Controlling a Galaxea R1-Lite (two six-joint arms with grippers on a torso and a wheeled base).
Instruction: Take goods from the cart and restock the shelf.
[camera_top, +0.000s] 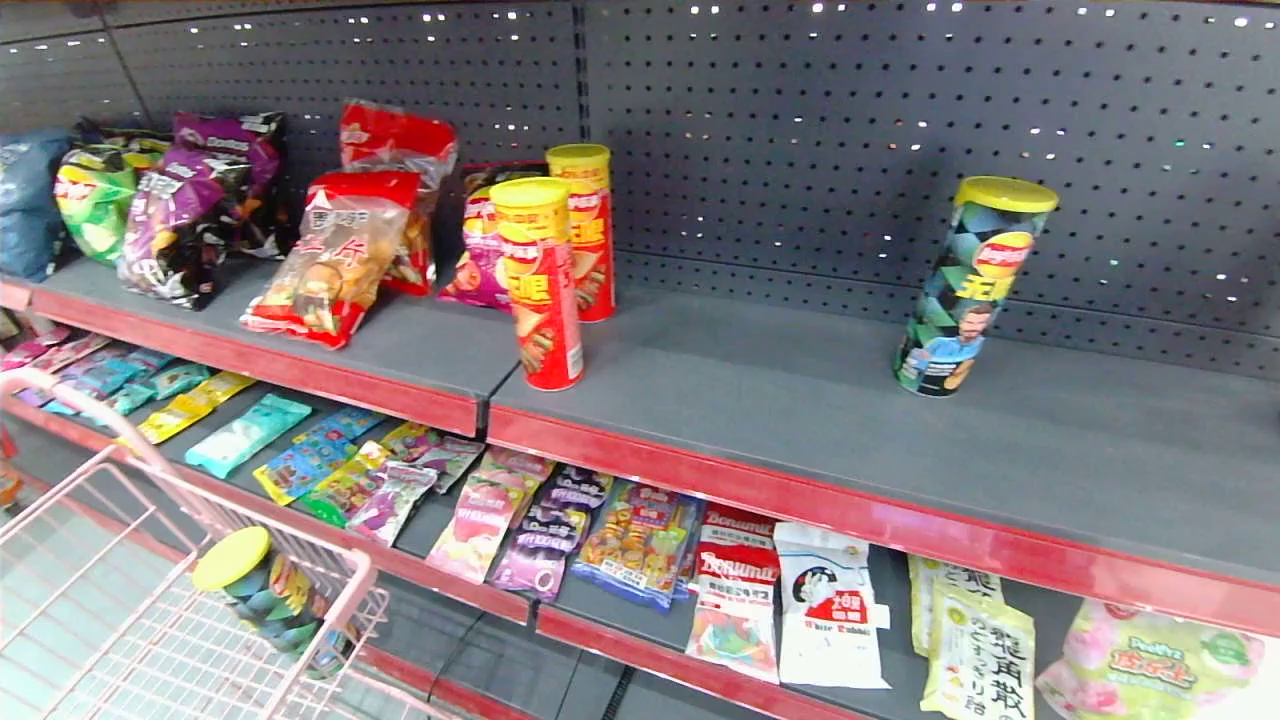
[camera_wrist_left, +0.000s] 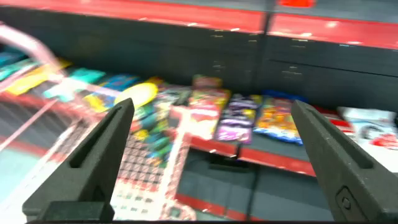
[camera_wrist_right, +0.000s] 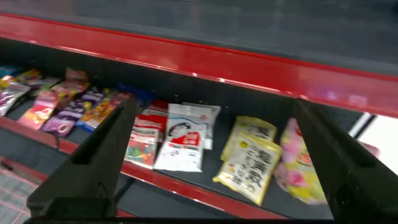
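Note:
A patterned chip can with a yellow lid (camera_top: 262, 588) lies in the corner of the pink wire cart (camera_top: 150, 468) at lower left. A matching can (camera_top: 968, 292) stands upright on the grey upper shelf (camera_top: 800, 400), far right of two red cans (camera_top: 540, 285). My left gripper (camera_wrist_left: 212, 107) hangs open and empty in front of the lower shelf, with the cart (camera_wrist_left: 180, 144) and its can (camera_wrist_left: 144, 101) beyond its fingers. My right gripper (camera_wrist_right: 213, 104) is open and empty too, facing candy bags (camera_wrist_right: 181, 144) under the red shelf edge (camera_wrist_right: 249, 62).
Snack bags (camera_top: 330, 255) crowd the upper shelf's left part; bare shelf lies between the red cans and the patterned can. The lower shelf (camera_top: 600, 610) holds rows of flat candy packets (camera_top: 480, 510). A perforated back panel (camera_top: 800, 120) closes the rear.

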